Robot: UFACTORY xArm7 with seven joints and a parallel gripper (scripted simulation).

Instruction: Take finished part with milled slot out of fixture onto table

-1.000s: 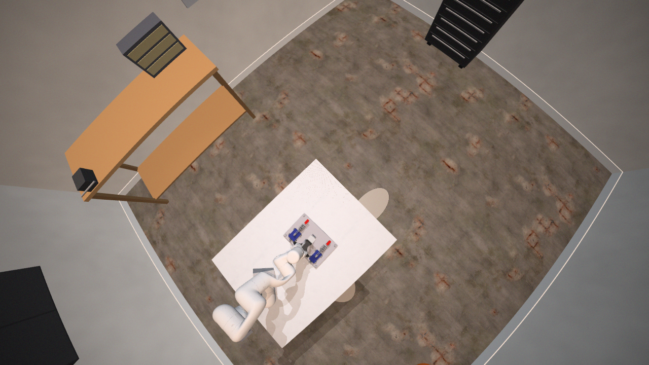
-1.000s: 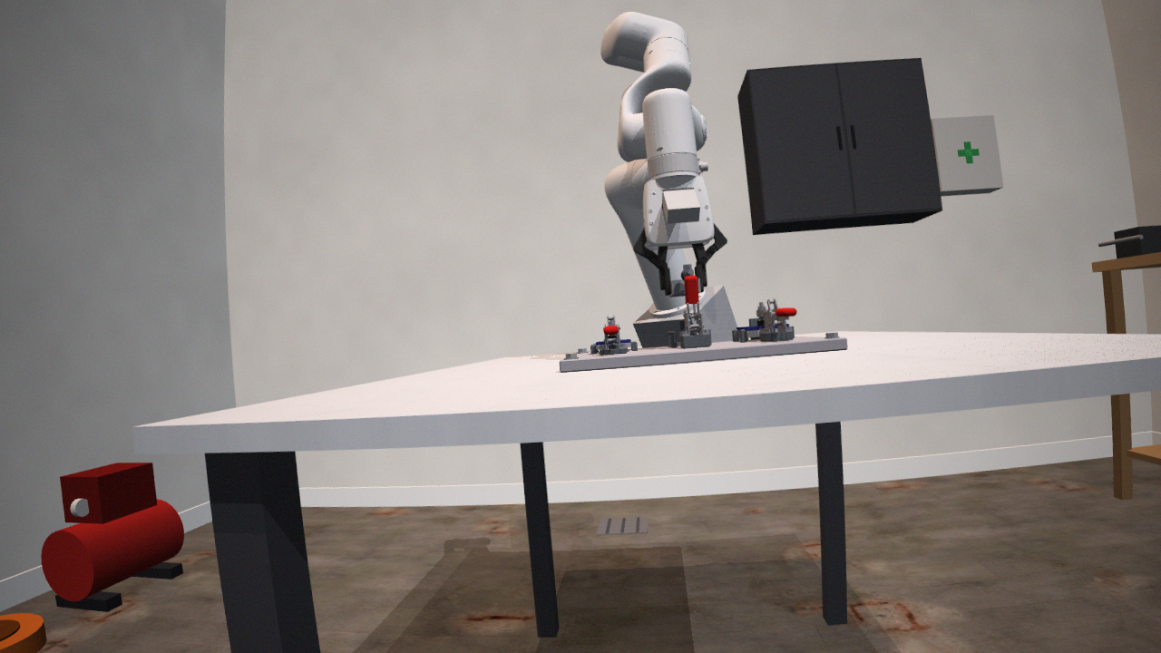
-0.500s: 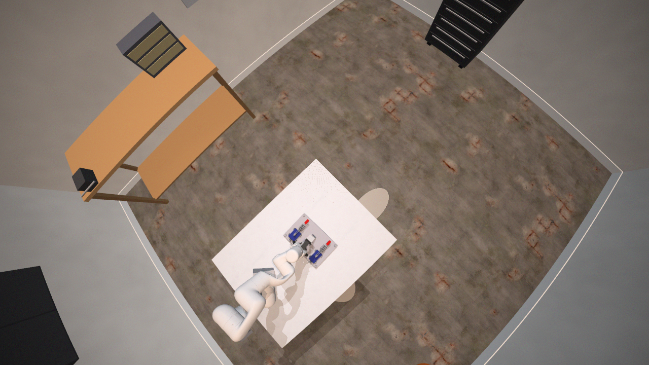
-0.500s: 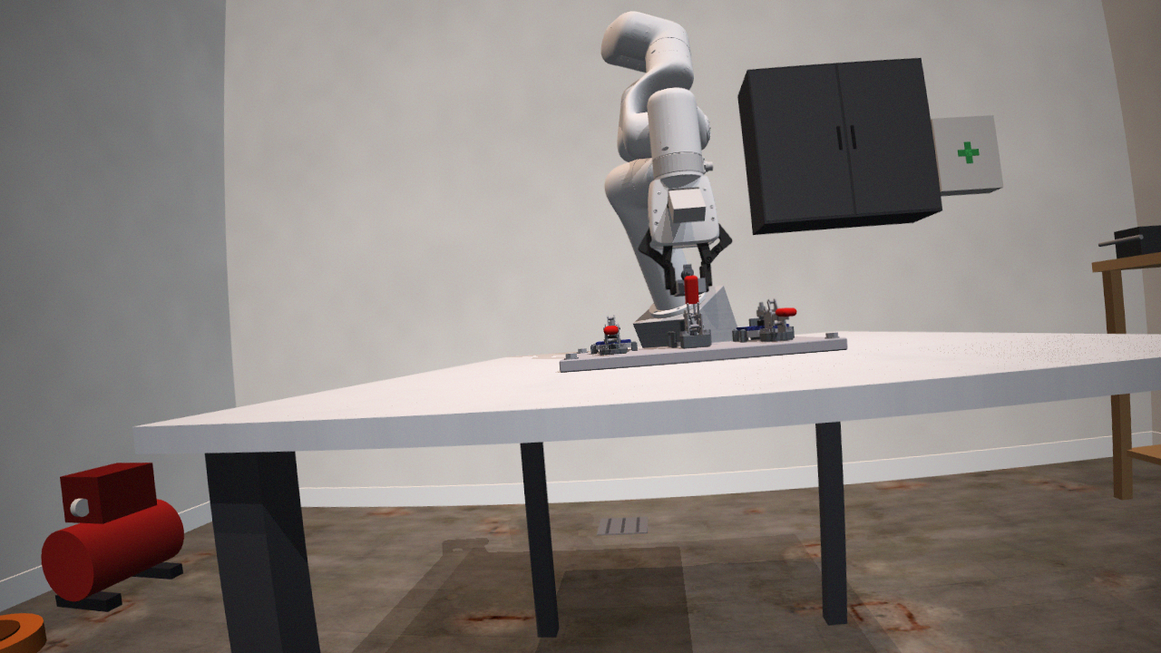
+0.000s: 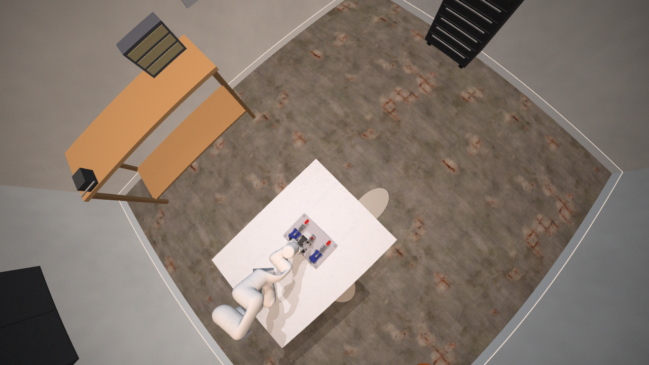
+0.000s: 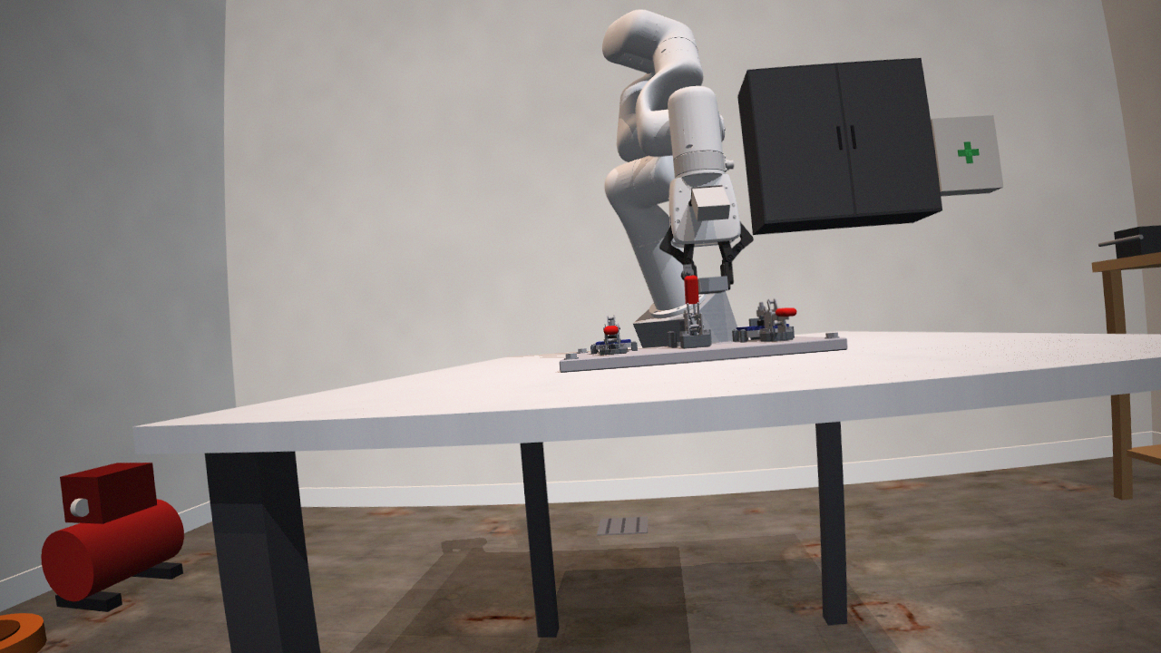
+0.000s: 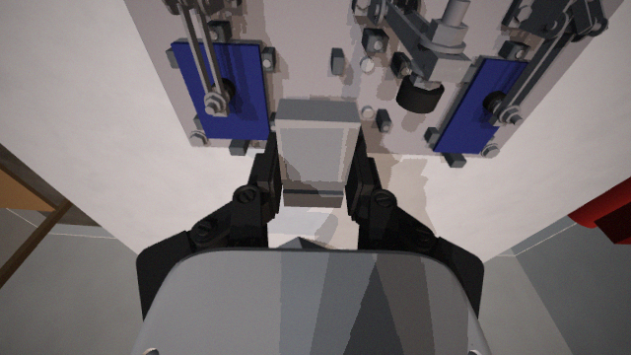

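Observation:
My gripper [image 7: 315,152] is shut on the grey finished part [image 7: 315,148], which has a dark slot line across it. I hold it lifted above the fixture plate [image 7: 355,74], clear of the middle nest. In the side view the part [image 6: 714,283] hangs well above the plate [image 6: 702,353]. The middle clamp [image 7: 424,54] stands open, its red handle upright [image 6: 690,288]. The left blue blank [image 7: 219,89] and the right blue blank [image 7: 475,106] lie in their nests, each with a clamp arm down on it.
The fixture plate [image 5: 311,241] sits mid-table on the white table [image 5: 301,255], with the arm's base at the near-left edge. White table surface shows on both sides of the plate. An orange workbench [image 5: 140,117] stands far off.

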